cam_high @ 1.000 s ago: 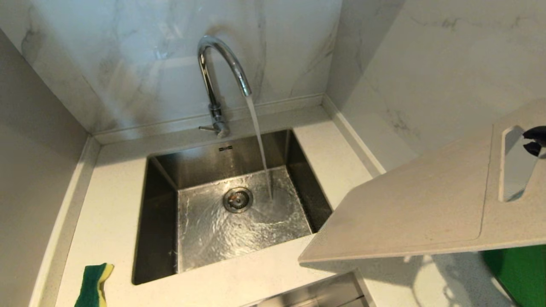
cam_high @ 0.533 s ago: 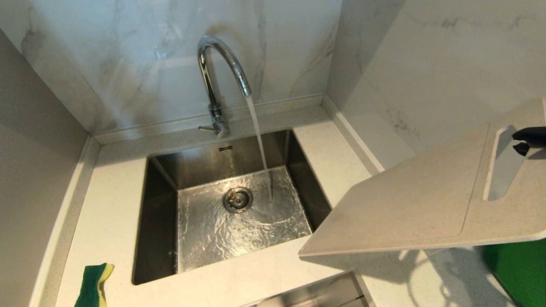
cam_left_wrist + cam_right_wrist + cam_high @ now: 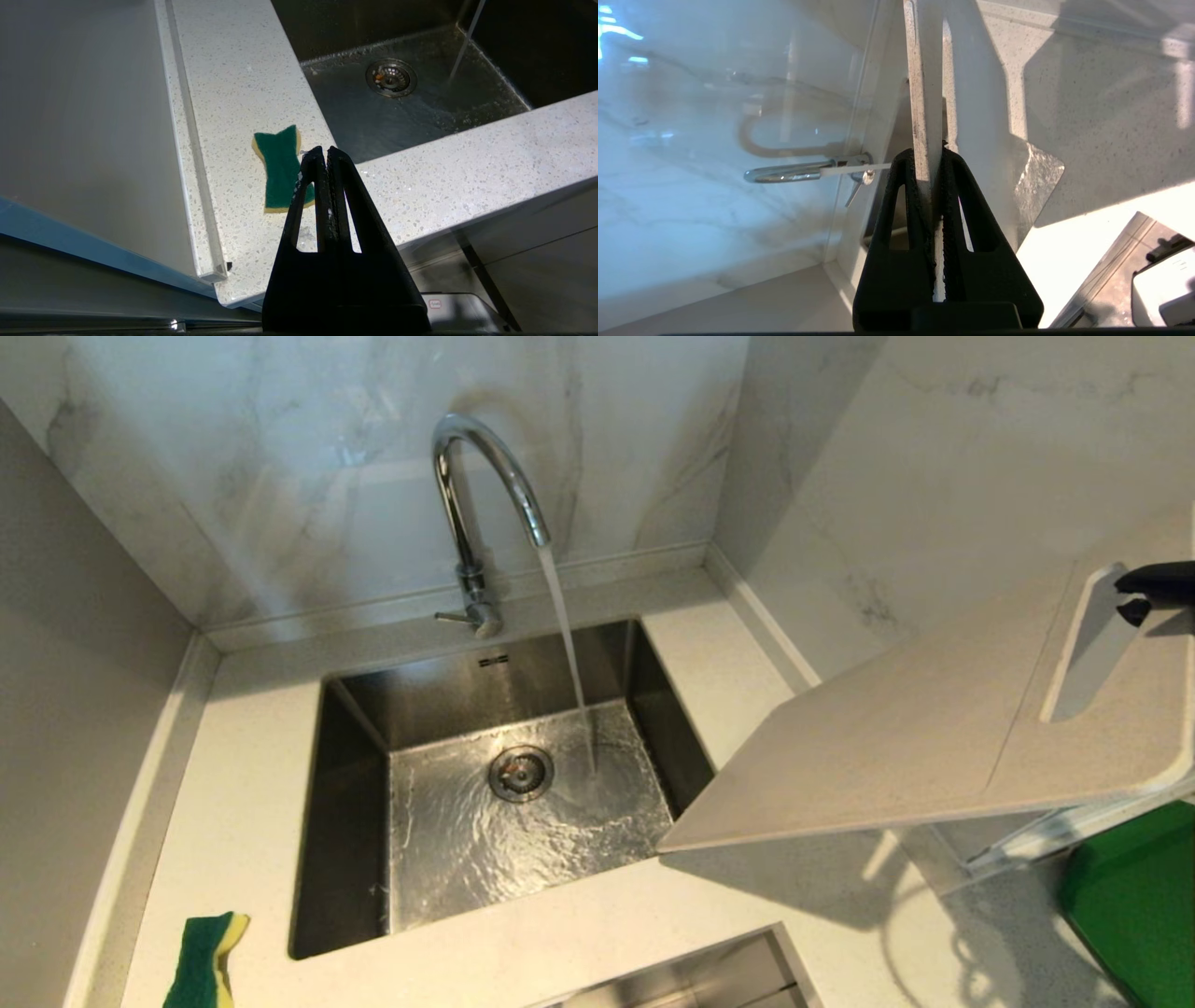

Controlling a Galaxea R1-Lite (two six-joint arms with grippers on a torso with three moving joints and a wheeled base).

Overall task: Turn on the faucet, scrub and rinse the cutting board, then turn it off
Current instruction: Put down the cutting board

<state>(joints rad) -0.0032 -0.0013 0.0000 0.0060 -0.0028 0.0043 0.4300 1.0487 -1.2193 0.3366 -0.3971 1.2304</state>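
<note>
Since a second ago, cutting board (image 3: 896,747) has tilted up, its low corner over the sink's (image 3: 355,821) right rim. Faucet (image 3: 485,485) runs, the stream clear of the board. Right gripper (image 3: 934,154) clamps the handle end. Current step: carrying to rinse; next, move the board under the stream. Left gripper (image 3: 325,151), closed, empty, hangs near the sponge (image 3: 280,170), left of the sink.

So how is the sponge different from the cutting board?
The sponge is small, green and yellow; the cutting board is big and off-white. The sponge lies flat on the counter left of the sink; the board is up in the air, tilted, its lowest corner over the sink's right edge. Nothing holds the sponge, but the right gripper pinches the board. Neither is under the water.
</note>
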